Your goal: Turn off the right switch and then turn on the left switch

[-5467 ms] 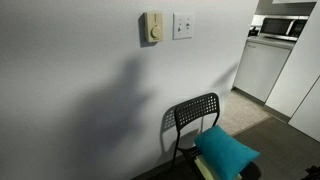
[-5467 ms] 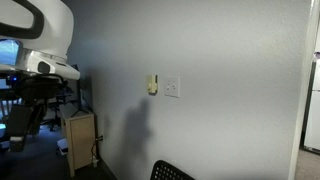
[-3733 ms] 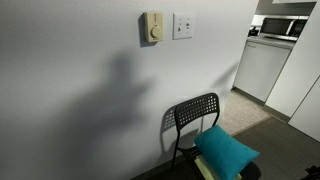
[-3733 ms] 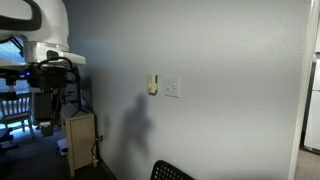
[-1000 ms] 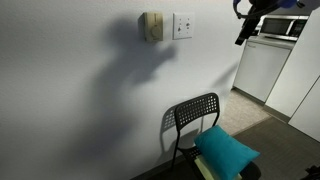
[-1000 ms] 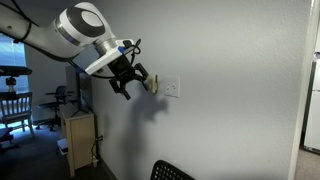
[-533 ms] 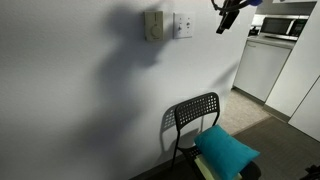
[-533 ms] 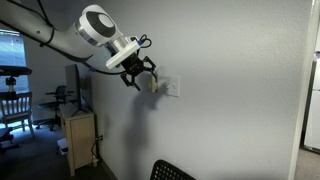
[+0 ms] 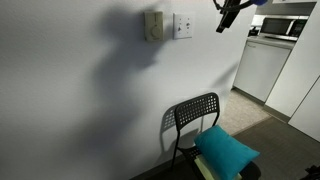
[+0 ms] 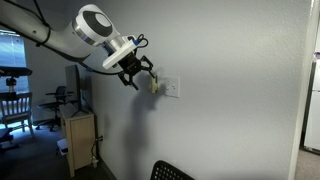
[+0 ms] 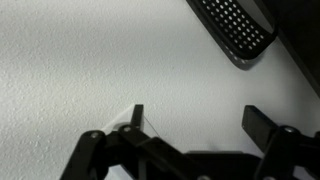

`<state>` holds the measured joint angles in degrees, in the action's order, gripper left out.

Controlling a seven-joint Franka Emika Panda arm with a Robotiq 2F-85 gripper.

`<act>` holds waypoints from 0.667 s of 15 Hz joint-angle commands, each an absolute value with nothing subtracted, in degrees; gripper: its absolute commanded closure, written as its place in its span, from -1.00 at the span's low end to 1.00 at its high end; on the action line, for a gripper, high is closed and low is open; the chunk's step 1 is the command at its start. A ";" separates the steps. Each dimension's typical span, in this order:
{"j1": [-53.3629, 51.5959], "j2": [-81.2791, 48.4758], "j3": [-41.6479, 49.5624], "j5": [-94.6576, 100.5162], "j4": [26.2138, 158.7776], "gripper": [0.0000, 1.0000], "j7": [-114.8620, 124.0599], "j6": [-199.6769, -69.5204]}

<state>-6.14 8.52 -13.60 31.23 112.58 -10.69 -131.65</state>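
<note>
The small square white wall plate [image 9: 183, 25] with the switches hangs on the grey wall, next to a beige box with a round dial [image 9: 153, 26]. The plate also shows in an exterior view [image 10: 172, 88]. Its right and left switches are too small to tell apart or to read their positions. My gripper [image 9: 228, 14] hovers in the air close to the wall, a short way from the plate, and does not touch it [image 10: 138, 73]. In the wrist view its two dark fingers [image 11: 200, 118] stand apart with a corner of the plate showing by the left one and wall between them.
A black perforated chair [image 9: 195, 114] with a teal cushion [image 9: 226, 150] stands below the plate; its back shows in the wrist view [image 11: 235, 25]. White kitchen cabinets [image 9: 265, 65] stand further along. A wooden cabinet [image 10: 78, 140] stands against the wall under the arm.
The arm has swung up from low beside the cabinet to the height of the plate and closed in on it. In the last half second it has barely moved.
</note>
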 commanded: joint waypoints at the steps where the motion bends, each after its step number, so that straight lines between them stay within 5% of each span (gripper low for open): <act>1: -6.76 7.44 -12.29 32.35 111.93 -1.00 -10.52 -134.89; 10: -7.05 -4.69 -9.87 28.87 99.95 -1.00 -33.44 -134.56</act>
